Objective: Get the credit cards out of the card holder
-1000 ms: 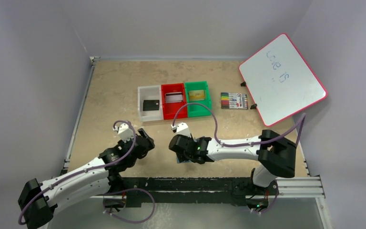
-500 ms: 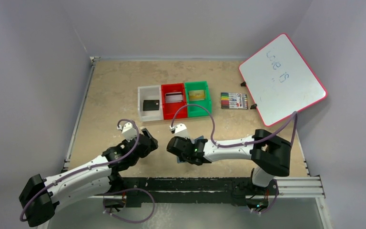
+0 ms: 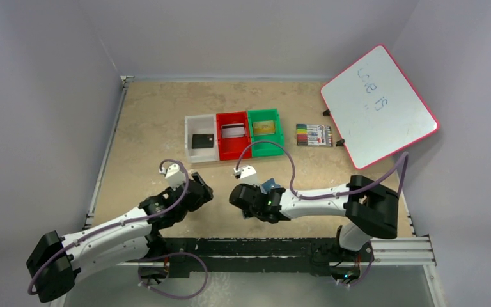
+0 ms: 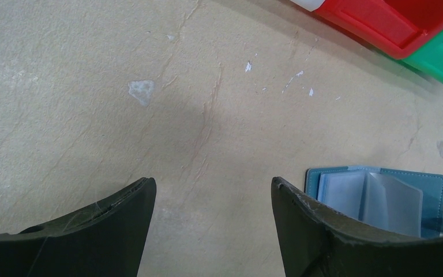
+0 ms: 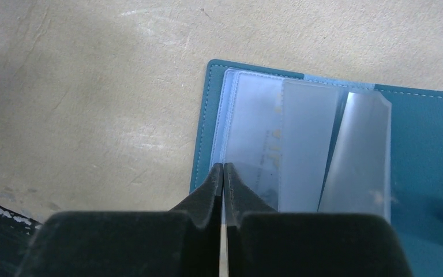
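One open card holder (image 5: 432, 150), right end effector (image 5: 224, 166) pinched closed over it, left end effector (image 4: 213, 182) wide

Setting: a robotics lab test cell, laid out for bench trials rather than for living or trade.
Enclosure: plain grey walls (image 3: 45, 96) box in a beige, stone-look table (image 3: 153, 115) on three sides.
Arms: a left arm (image 3: 115, 227) and a right arm (image 3: 319, 195), white and black, stand bolted side by side on a metal rail (image 3: 396, 246) at the near edge, purple cables looping off them.
Props: a white bin (image 3: 199, 125), a red bin (image 3: 230, 151) and a green bin (image 3: 265, 148) stand in a row; a pack of coloured markers (image 3: 314, 135) lies just beside them.
Backdrop: a red-rimmed whiteboard (image 3: 378, 105) stands propped at a tilt, faint writing on it.
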